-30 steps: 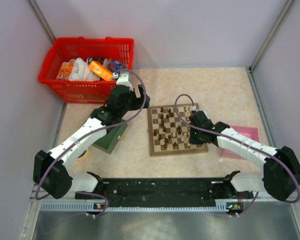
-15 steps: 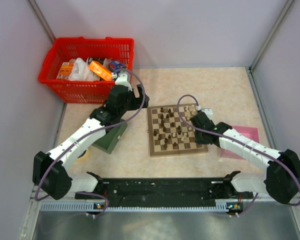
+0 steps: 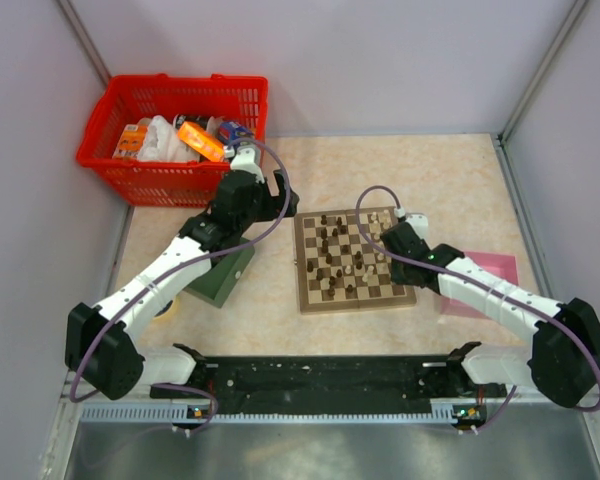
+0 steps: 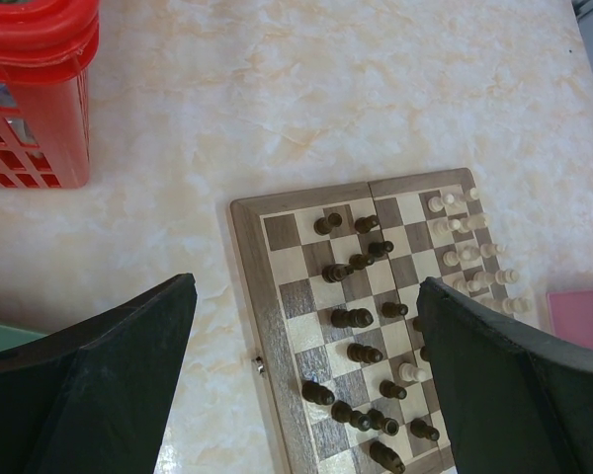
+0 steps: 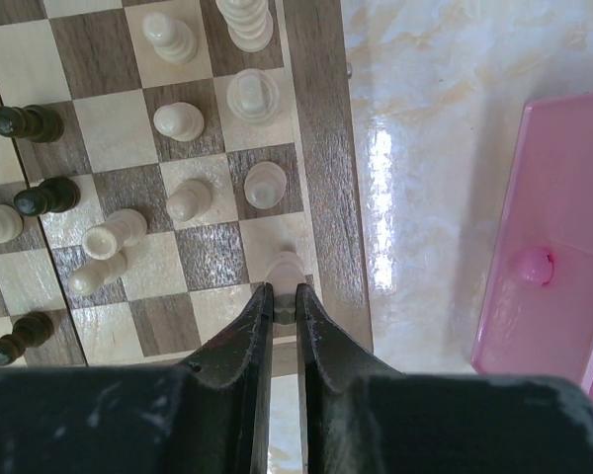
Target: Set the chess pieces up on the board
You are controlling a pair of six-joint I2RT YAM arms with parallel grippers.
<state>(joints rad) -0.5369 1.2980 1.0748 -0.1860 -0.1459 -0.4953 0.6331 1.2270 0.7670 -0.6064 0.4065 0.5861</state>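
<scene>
The board (image 3: 352, 262) lies mid-table with dark and cream chess pieces scattered on it. In the right wrist view my right gripper (image 5: 284, 296) is shut on a cream piece (image 5: 285, 269), held over a square by the board's tan border (image 5: 321, 148). Other cream pieces (image 5: 251, 97) stand in rows ahead of it, and dark pieces (image 5: 25, 122) stand at the left. In the top view the right gripper (image 3: 392, 240) is over the board's right side. My left gripper (image 3: 270, 200) hovers open and empty beyond the board's far left corner. Its view shows dark pieces (image 4: 354, 318) and cream pieces (image 4: 462, 229) on the board (image 4: 257, 316).
A red basket (image 3: 170, 125) of packets sits at the far left. A dark green block (image 3: 220, 280) lies under the left arm. A pink box (image 3: 485, 282) lies right of the board, under the right arm, with a small pink knob (image 5: 530, 265).
My right gripper moved from over the board's middle right toward its right edge over the last second. The left arm has hardly moved.
</scene>
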